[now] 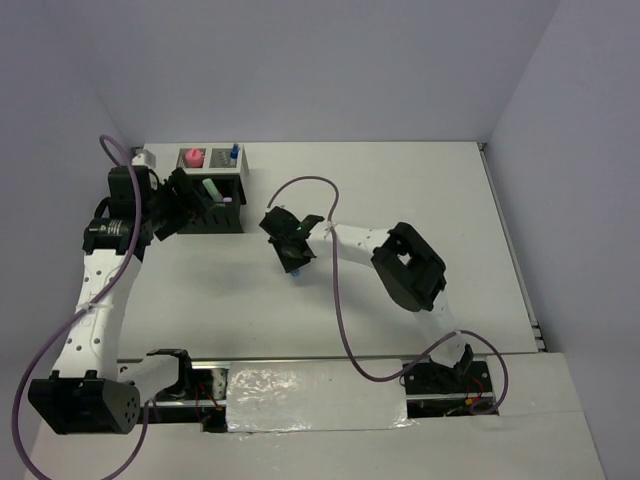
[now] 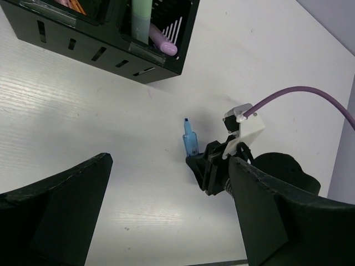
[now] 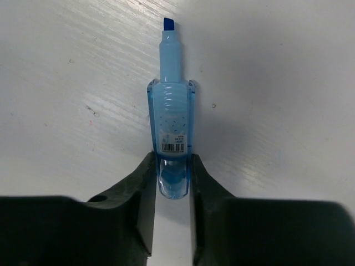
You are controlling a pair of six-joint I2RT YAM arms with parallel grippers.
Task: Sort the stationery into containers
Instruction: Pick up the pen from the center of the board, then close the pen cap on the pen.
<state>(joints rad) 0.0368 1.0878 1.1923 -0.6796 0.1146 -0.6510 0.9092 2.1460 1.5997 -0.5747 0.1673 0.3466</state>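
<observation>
Right wrist view: right gripper clamped tight on the rear end of blue marker; uncapped chisel tip pointing to 12 o'clock.
Marker place: on the white table, near the centre in the top view, at 4 o'clock from the black organizer, well apart from it.
Left gripper: spread fully wide, holding nothing, just beside the organizer at its 9 o'clock.
Organizer content: mint green marker and purple marker together in one compartment; pink-capped bottle and blue-capped bottle in the white-rimmed compartments.
</observation>
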